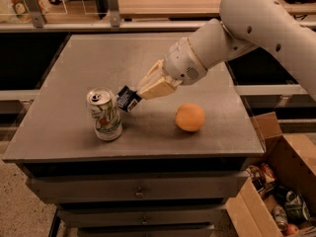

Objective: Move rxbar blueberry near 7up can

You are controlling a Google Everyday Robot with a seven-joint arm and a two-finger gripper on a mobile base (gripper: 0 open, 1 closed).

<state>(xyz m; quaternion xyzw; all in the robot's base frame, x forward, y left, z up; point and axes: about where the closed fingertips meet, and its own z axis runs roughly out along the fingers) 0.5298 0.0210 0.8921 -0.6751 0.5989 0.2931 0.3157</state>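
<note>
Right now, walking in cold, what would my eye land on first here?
The big white arm reaches in from the upper right, its gripper opening to let go of the rxbar blueberry, right beside the upright 7up can at the front left of the grey table. Then comes the orange, lying alone to their right.

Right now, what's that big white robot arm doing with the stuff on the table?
The robot's tan gripper is letting go of a small dark blue snack bar above the grey table, right beside the top of the upright white-and-green soda can. A round orange fruit sits apart on the table.
</note>
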